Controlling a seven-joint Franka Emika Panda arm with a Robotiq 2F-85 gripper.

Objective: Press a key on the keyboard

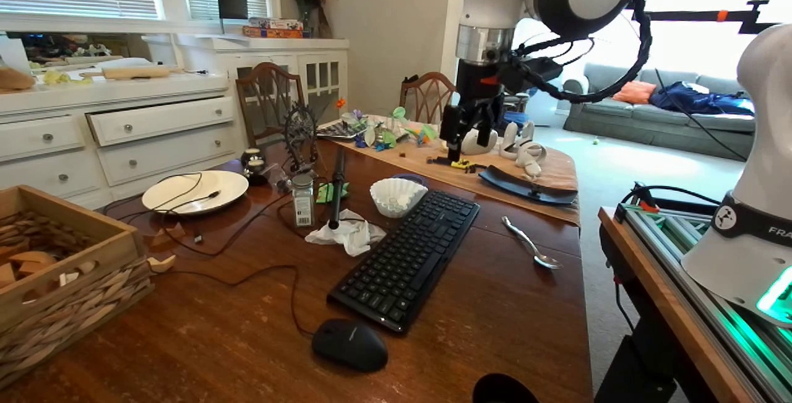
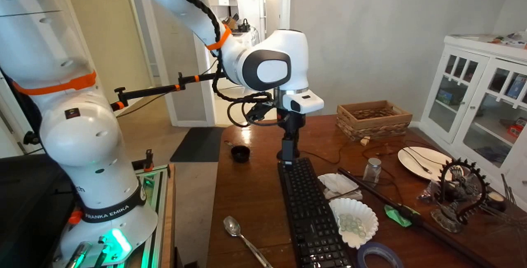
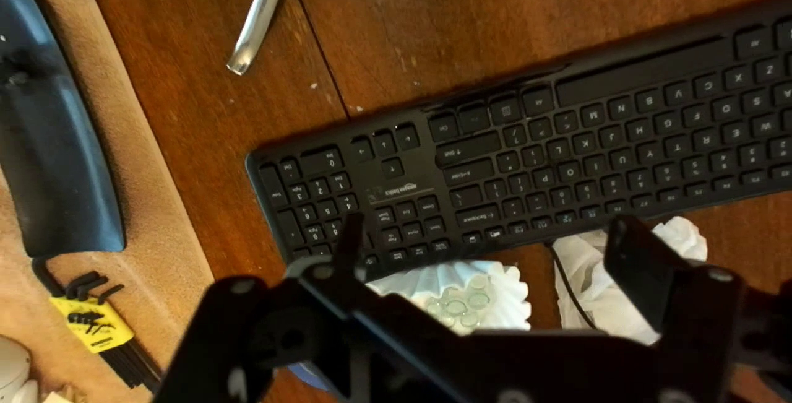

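The long black keyboard (image 1: 411, 254) lies flat on the wooden table, and it also shows in an exterior view (image 2: 308, 214). In the wrist view the keyboard (image 3: 532, 161) runs across the picture, with its number pad at the left end. My gripper (image 1: 470, 148) is open and empty, pointing down in the air above the table. It also shows in an exterior view (image 2: 289, 161), where it overlaps the keyboard's far end. In the wrist view my gripper (image 3: 487, 229) has its fingers wide apart, over the function-key edge. No contact with a key shows.
A white fluted bowl (image 1: 388, 203) with glass beads and a white tissue (image 1: 349, 237) lie beside the keyboard. A black rod (image 1: 337, 186) and a jar (image 1: 303, 205) stand near. A spoon (image 1: 529, 243) lies on the opposite side. The mouse (image 1: 349, 345) is off one end.
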